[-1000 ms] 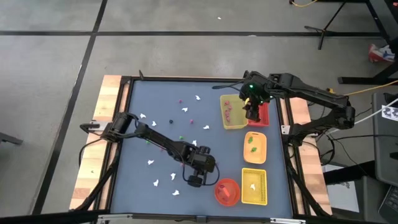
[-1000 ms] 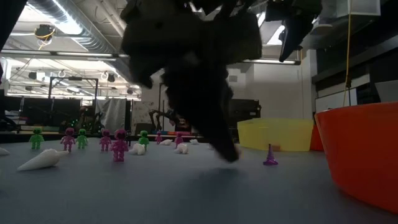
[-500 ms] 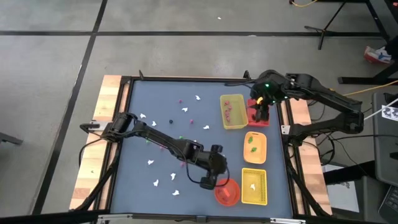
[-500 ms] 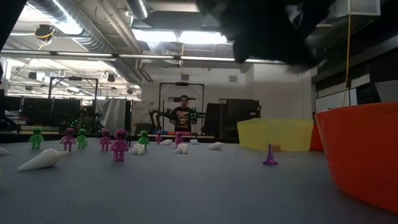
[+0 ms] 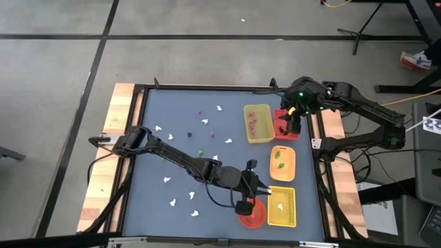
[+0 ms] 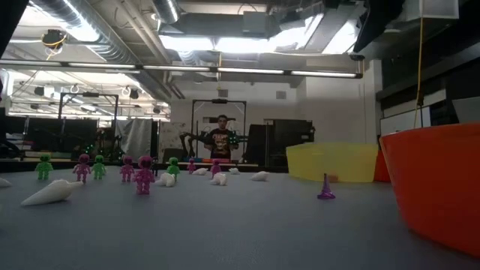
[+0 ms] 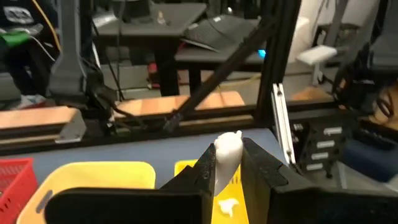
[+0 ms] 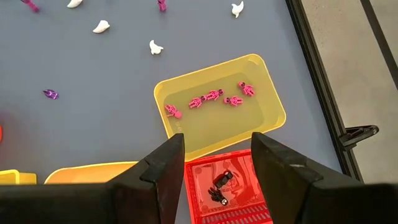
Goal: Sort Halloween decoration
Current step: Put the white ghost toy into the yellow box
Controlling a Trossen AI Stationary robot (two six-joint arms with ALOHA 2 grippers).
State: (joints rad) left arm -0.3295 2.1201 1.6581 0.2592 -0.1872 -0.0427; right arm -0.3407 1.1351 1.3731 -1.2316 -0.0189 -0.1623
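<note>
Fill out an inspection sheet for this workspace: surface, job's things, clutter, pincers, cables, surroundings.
Surface: blue-grey table with wooden side edges.
Job's things: white ghost pieces, pink figures and green figures scattered on the table; pink figures in the yellow tray; dark pieces in the red tray; green bits in the orange tray.
Clutter: nothing seen beyond the round red-orange bowl.
Pincers: left pincer shut on a white ghost, near the bowl; right pincer open above the red tray.
Cables: yellow cable beside the right arm.
Surroundings: person standing behind the table.
</note>
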